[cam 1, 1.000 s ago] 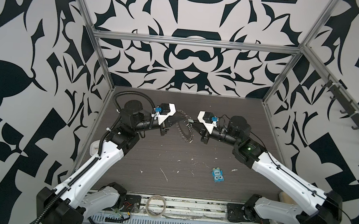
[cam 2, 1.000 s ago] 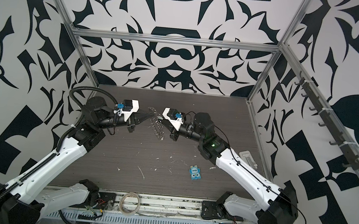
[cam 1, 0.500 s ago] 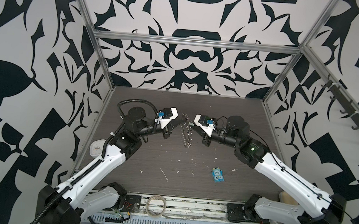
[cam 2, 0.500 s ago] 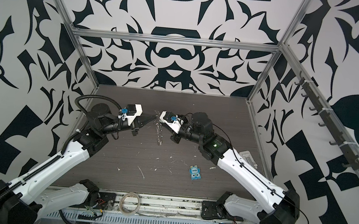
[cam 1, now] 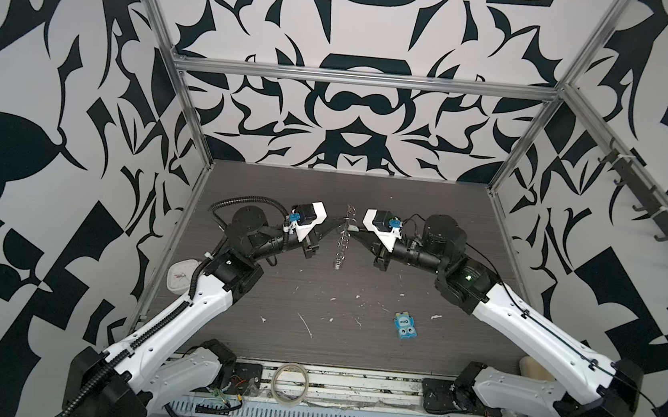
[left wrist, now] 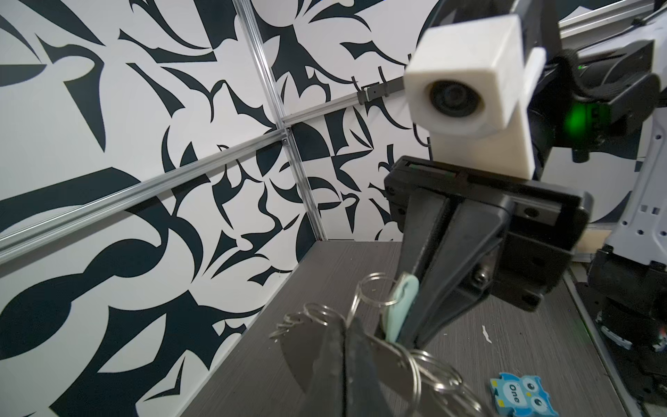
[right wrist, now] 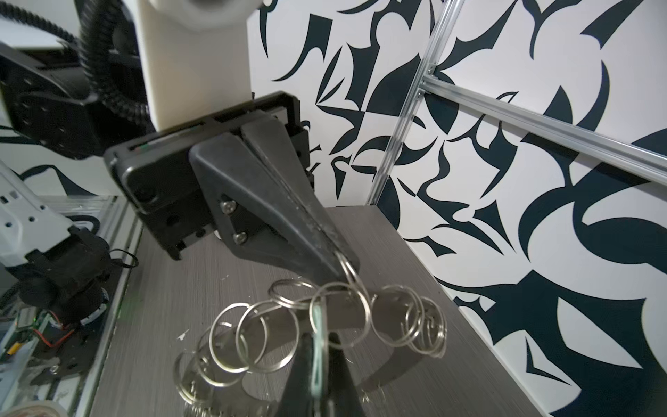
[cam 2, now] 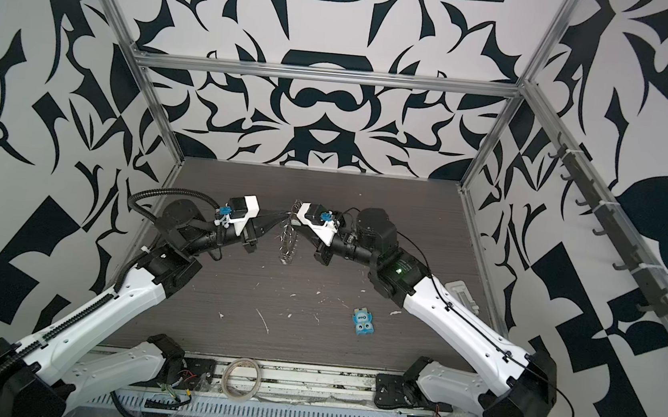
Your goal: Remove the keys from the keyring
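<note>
The keyring hangs edge-on in the air between both arms, above the middle of the table. It is a flat grey disc with many silver split rings round its rim. My left gripper is shut on a split ring at the disc's upper rim, as the right wrist view shows of the left gripper. My right gripper is shut on the pale oblong fob of the keys. I cannot make out the metal key itself.
A blue cartoon-faced packet lies on the table at the front right. A translucent tape roll sits on the front rail. A white object lies by the left wall. White scraps litter the dark tabletop.
Both grippers have kept their hold. The left arm's wrist has dropped and the two tips have drawn a little closer, so the keyring now hangs straighter and more edge-on.
</note>
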Motion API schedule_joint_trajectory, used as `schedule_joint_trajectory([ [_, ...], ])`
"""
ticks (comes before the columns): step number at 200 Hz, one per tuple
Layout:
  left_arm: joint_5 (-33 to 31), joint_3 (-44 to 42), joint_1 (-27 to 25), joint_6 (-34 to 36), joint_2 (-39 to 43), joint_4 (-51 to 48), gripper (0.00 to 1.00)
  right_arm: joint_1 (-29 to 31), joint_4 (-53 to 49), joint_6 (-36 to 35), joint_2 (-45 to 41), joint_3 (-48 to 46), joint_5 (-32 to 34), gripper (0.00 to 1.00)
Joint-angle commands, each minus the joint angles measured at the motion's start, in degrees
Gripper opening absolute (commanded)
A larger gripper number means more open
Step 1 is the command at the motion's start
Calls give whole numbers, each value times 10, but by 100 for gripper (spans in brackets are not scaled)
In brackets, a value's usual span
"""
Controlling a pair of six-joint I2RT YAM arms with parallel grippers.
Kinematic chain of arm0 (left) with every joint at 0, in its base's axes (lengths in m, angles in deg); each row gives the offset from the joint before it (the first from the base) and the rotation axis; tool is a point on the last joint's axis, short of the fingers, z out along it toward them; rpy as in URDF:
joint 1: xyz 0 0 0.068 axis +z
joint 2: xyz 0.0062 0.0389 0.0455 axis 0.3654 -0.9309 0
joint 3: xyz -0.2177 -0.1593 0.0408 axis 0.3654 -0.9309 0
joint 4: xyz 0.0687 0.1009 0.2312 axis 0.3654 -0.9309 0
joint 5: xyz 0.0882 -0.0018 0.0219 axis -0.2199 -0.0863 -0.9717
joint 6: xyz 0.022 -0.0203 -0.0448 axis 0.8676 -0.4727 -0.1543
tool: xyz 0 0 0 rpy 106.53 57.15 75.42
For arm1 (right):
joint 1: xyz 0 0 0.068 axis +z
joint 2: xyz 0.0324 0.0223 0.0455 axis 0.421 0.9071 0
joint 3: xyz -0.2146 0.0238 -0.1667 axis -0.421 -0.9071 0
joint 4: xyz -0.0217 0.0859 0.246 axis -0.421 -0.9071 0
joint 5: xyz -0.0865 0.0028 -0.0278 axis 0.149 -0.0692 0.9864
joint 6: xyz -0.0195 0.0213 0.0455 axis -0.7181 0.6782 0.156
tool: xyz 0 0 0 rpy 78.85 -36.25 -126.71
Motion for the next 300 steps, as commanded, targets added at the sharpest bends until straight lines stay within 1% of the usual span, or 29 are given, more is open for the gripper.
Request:
schedule_joint_trajectory([
  [1,-50,-11,9,-35,8,91,0,14,14,26,-14,-2,-56,0],
  [23,-41,-19,10,-51,12,119,0,14,20,26,-22,-22,-36,0],
  [45,-39,-29,9,-50,16,131,0,14,26,42,-18,-24,-56,0],
  [56,-28,-34,9,-54,16,146,0,14,31,52,-13,-24,-67,0],
  [95,-14,-40,10,-74,15,185,0,14,38,58,-7,-23,-72,0],
  [120,-18,-34,9,-71,15,176,0,14,28,50,-9,-19,-72,0],
  [153,-18,-27,10,-55,15,139,0,14,46,46,-26,-26,-79,0],
  [177,-23,-24,9,-43,17,113,0,21,21,26,-34,-16,-77,0],
  [203,-28,-21,9,-27,16,94,0,29,-18,-12,-32,0,-68,0],
  [233,-27,-20,8,-23,10,94,0,39,-60,-46,-17,29,-62,0],
  [268,-25,-40,2,-33,-3,146,0,46,-102,-58,4,71,-65,0],
  [300,-37,-65,-4,-49,-23,222,0,46,-157,-50,12,109,-52,0],
])
